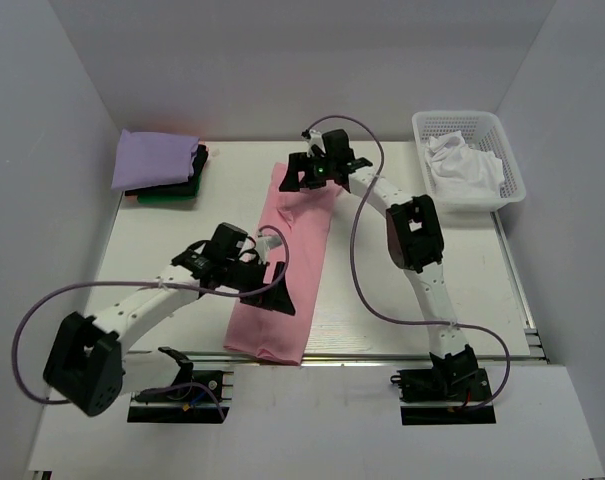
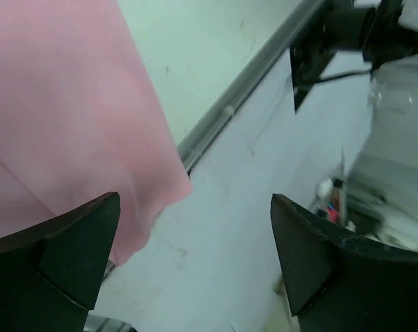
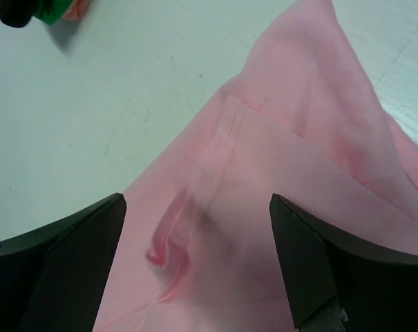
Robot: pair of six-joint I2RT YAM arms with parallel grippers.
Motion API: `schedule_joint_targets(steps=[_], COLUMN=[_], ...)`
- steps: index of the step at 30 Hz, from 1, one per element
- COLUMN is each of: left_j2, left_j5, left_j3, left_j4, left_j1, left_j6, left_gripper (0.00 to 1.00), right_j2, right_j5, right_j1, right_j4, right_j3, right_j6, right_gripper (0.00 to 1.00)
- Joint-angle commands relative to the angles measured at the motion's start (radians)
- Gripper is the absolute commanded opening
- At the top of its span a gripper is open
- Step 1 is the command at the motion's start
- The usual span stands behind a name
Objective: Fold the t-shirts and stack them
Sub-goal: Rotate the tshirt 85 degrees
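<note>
At the table's far right corner, a white plastic lattice basket (image 1: 469, 118) holds what looks like crumpled white cloth (image 1: 462, 170). Mid-table lies the long folded pink cloth t-shirt (image 1: 294, 240); left gripper (image 2: 195, 200) and right gripper (image 3: 195, 200) gape wide, empty, above its ends.

Probably a robotics lab, white enclosure walls (image 1: 282, 60), white table (image 1: 152, 230).
</note>
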Motion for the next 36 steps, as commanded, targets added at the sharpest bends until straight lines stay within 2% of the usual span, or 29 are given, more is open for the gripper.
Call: schedule_joint_targets(steps=[1,3,6,8,12,15,19,25,30,36], left_j2=[-0.114,-0.174,-0.250,-0.295,-0.361,-0.346,-0.286,-0.238,-0.214,-0.169], left_j5=[-0.235,-0.385,-0.724,-0.824,-1.005,-1.118,-1.152,-1.093,-1.084,-1.021], left_j3=[0.038,0.049,0.060,0.051,0.030,0.066,0.080,0.037,0.047,0.058], left_j4=[-0.074,-0.130,-0.174,-0.146,-0.042,-0.086,-0.109,-0.054,-0.054,-0.036], left_j1=[-0.003,0.011,0.020,0.020,0.020,0.020,0.020,0.029,0.029,0.029], left_j6=[-0.001,-0.048,-0.200,-0.301,-0.349,-0.383,-0.383,-0.365,-0.364,-0.309], left_gripper=[1.00,1.00,1.00,1.00,1.00,1.00,1.00,1.00,1.00,1.00], right_j2=[-0.165,-0.205,-0.270,-0.329,-0.397,-0.380,-0.348,-0.258,-0.186,-0.072], right_j5=[0.061,0.119,0.296,0.443,0.580,0.692,0.741,0.746,0.730,0.690], right_j1=[0.028,0.059,0.099,0.119,0.166,0.218,0.255,0.286,0.257,0.150], right_j4=[-0.106,-0.194,-0.332,-0.368,-0.422,-0.488,-0.513,-0.462,-0.448,-0.477], right_j3=[0.030,0.029,-0.037,-0.080,-0.230,-0.261,-0.295,-0.280,-0.269,-0.179], right_j6=[-0.114,-0.183,-0.188,-0.138,-0.066,-0.014,0.025,0.039,0.065,0.060], right_gripper=[0.90,0.90,0.90,0.90,0.90,0.90,0.90,0.90,0.90,0.90])
